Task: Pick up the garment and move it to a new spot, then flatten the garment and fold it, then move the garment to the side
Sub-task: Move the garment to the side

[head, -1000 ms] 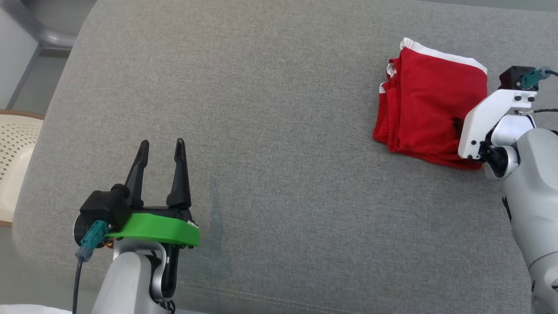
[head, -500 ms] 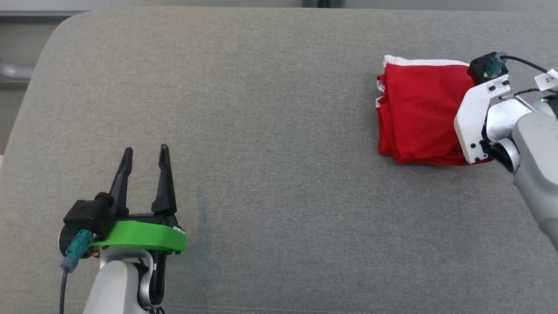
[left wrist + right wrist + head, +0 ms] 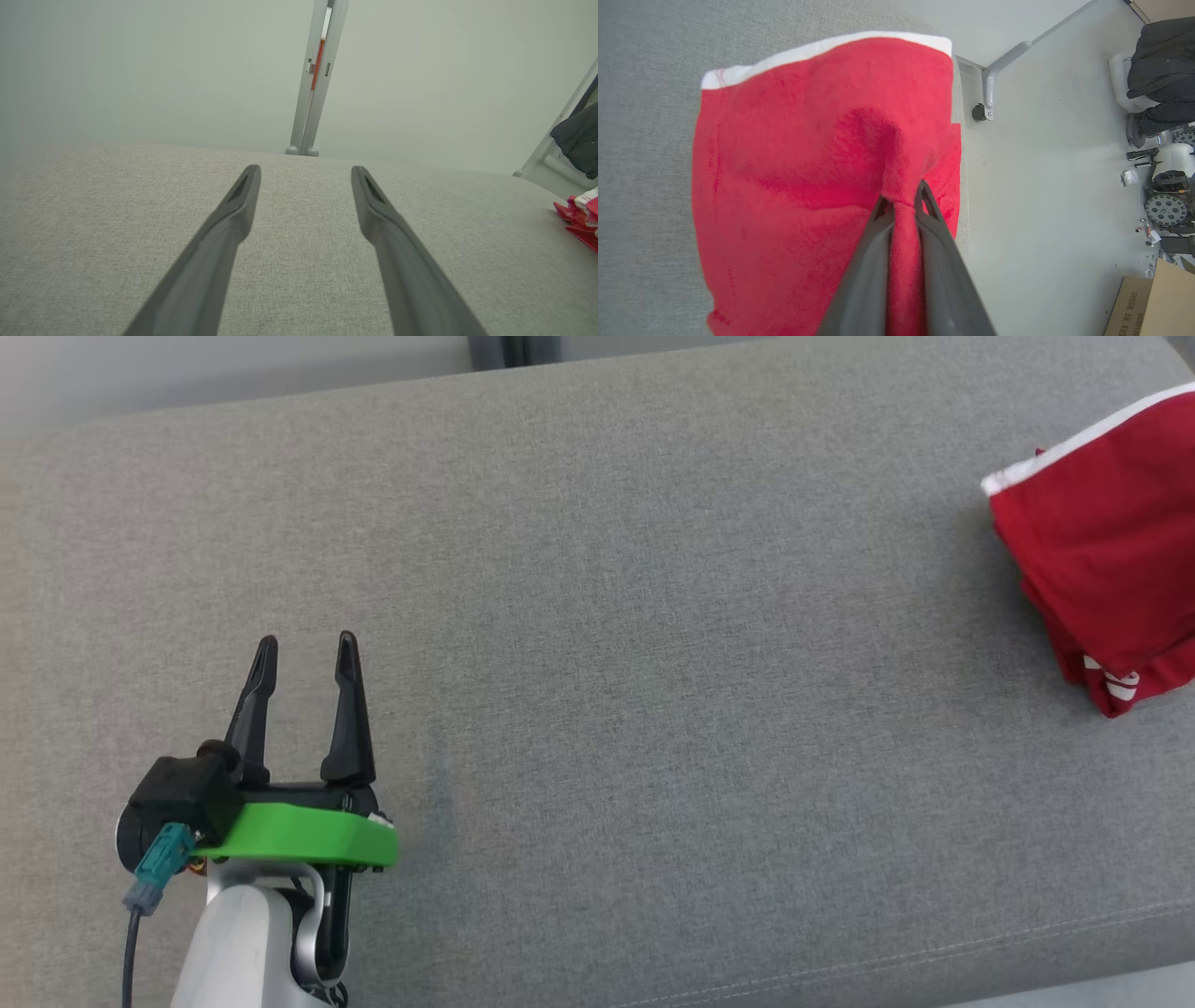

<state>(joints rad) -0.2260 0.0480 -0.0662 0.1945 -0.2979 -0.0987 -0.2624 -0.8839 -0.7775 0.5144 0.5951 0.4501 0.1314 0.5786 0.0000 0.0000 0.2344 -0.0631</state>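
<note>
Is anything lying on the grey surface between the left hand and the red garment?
Nothing visible: bare grey cushion runs from the open left hand to the red garment, which the right hand is pinching.

Wide grey fabric cushion (image 3: 653, 663) running across the head view, stitched seam (image 3: 934, 952) along its near edge, and beyond its far side a plain pale wall (image 3: 140, 70) with a slim grey metal post (image 3: 317, 79) standing upright, an orange strip in its gap on the left wrist view. Over on the right wrist view there's pale floor (image 3: 1041, 196), a grey metal leg (image 3: 1004, 60) ending in a small caster (image 3: 978, 112). Further out sit a dark bundle of cloth (image 3: 1162, 46), a toothed grey wheel (image 3: 1162, 210) and a cardboard box (image 3: 1153, 303) in the corner.
</note>
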